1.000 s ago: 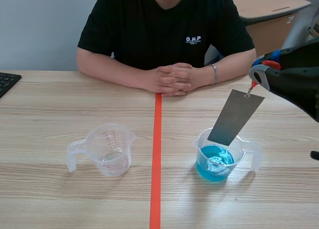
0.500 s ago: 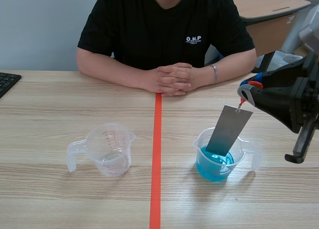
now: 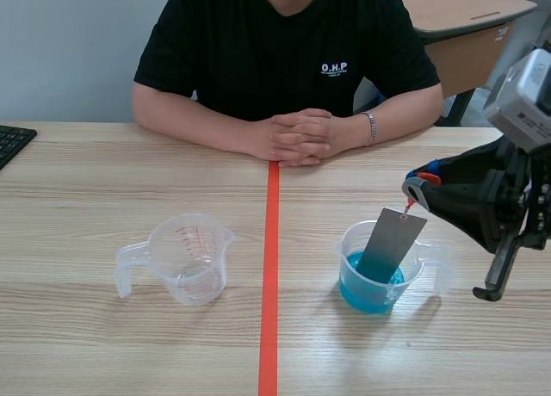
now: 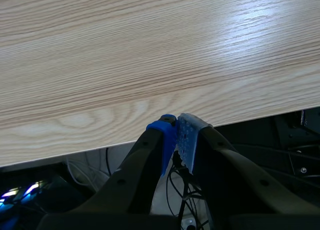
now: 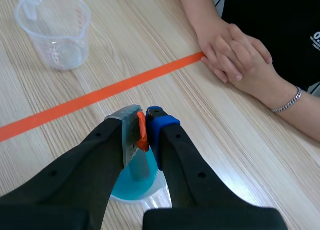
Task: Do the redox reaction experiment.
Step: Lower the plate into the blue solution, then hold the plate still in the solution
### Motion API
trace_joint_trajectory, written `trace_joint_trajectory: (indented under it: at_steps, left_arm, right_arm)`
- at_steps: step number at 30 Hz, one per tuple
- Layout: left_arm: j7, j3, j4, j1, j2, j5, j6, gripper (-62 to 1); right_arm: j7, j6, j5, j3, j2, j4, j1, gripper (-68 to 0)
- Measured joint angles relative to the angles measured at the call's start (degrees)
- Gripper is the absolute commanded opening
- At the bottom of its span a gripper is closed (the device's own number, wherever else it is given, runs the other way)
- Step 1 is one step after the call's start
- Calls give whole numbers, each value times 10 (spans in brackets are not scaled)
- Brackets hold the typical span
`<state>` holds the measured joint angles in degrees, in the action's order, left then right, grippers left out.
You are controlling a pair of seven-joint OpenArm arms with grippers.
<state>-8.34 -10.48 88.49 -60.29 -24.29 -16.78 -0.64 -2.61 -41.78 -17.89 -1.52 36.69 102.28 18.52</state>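
The grey flat metal strip (image 3: 390, 244) stands steeply, its long axis leaning: the top end tips toward the right end effector (image 3: 418, 188) and the bottom end goes down into the clear plastic measuring cup of blue liquid (image 3: 372, 286) on the light wood table (image 3: 103, 344). The strip hangs just below the end effector from a small orange-red tab (image 5: 142, 133) at its top. The fingers are pinched narrowly on this tab, directly above the cup. The strip's submerged end is hard to make out, so I cannot tell whether it touches the cup's floor. In the right wrist view the fingers cover much of the strip and cup. The left end effector (image 4: 176, 136) has its pads pressed together on nothing, over the table's edge.
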Motion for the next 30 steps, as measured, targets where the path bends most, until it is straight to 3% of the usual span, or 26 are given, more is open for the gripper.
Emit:
trace_joint_trajectory:
  at_steps: [6, 30]
  left_arm:
    - [0, 0, 0, 0, 0, 0, 0, -563]
    - [0, 0, 0, 0, 0, 0, 0, -563]
  right_arm:
    - [-21, 0, 29, -1, -21, -14, -6, -658]
    - [-21, 2, 29, -1, -21, -14, -6, -658]
